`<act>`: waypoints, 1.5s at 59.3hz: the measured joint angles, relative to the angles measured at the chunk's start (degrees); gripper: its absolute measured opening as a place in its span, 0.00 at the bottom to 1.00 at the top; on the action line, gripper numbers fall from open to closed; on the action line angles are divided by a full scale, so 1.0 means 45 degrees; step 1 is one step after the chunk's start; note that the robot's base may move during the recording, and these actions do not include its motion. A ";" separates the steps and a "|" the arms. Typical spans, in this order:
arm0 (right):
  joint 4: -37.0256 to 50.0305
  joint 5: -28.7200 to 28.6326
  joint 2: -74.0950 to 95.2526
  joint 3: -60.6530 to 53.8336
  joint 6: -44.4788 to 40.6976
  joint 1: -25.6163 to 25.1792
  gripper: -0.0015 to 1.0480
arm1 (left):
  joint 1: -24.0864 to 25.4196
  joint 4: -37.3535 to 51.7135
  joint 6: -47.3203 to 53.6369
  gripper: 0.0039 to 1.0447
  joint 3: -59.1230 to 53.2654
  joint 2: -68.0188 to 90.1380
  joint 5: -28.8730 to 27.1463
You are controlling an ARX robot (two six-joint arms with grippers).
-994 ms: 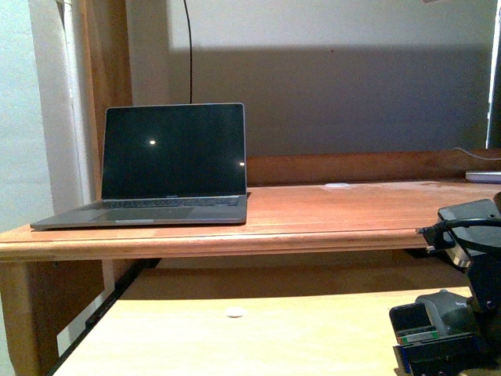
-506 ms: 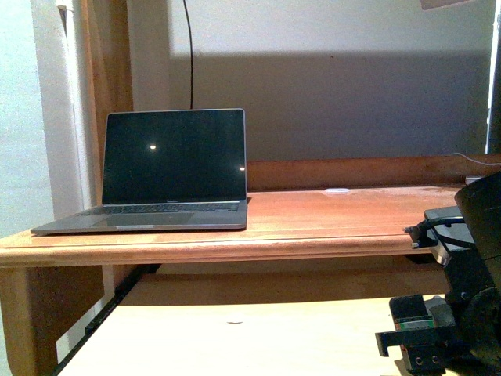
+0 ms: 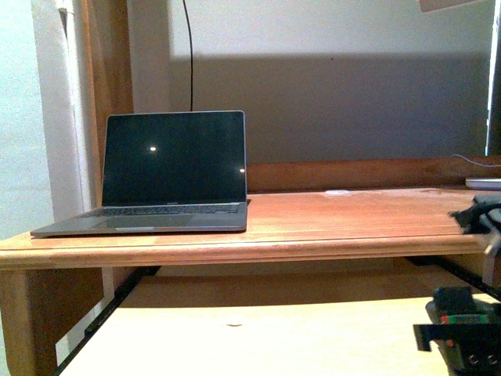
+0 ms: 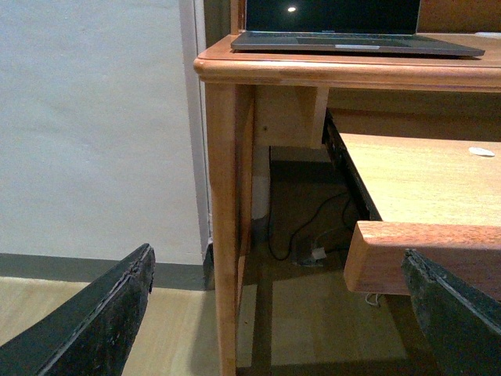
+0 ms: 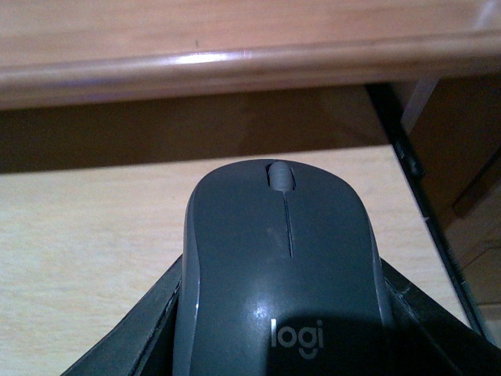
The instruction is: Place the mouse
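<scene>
The mouse (image 5: 282, 258) is dark grey with a scroll wheel and a "logi" mark, and it fills the right wrist view. My right gripper (image 5: 286, 333) is shut on it, one black finger (image 5: 145, 333) at each flank. It hangs over the pale pull-out tray (image 5: 86, 235), just short of the desk's rounded front edge (image 5: 235, 66). In the front view only part of the right arm (image 3: 462, 337) shows at the lower right, and the mouse is hidden there. My left gripper (image 4: 278, 321) is open and empty, low beside the desk leg (image 4: 223, 235).
An open laptop (image 3: 174, 168) with a dark screen stands on the left of the wooden desk (image 3: 337, 219). Below it lies the pull-out tray (image 3: 250, 337) with a small white spot (image 3: 233, 321). A flat white thing (image 3: 483, 183) lies at the desk's far right. Cables (image 4: 301, 235) hang under the desk.
In the front view my right arm has swung to the right and now sits partly outside the frame. The mouse, hidden in its grip a second ago, is still hidden there now.
</scene>
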 joint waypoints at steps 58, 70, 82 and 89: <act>-0.2526 0.3575 1.0151 1.3294 -0.2832 0.1481 0.53 | 0.0000 0.0000 0.0000 0.93 0.0000 0.0000 0.0000; -0.2919 0.3575 1.1171 1.4528 -0.2977 0.1496 0.53 | 0.0000 0.0000 0.0000 0.93 0.0000 0.0000 0.0000; -0.2997 0.3536 1.1565 1.4819 -0.2773 0.1564 0.60 | 0.0000 0.0000 0.0000 0.93 0.0000 0.0000 0.0000; -0.2914 0.3458 1.1565 1.4819 -0.2463 0.1579 0.79 | 0.0000 0.0000 0.0000 0.93 0.0000 0.0000 0.0000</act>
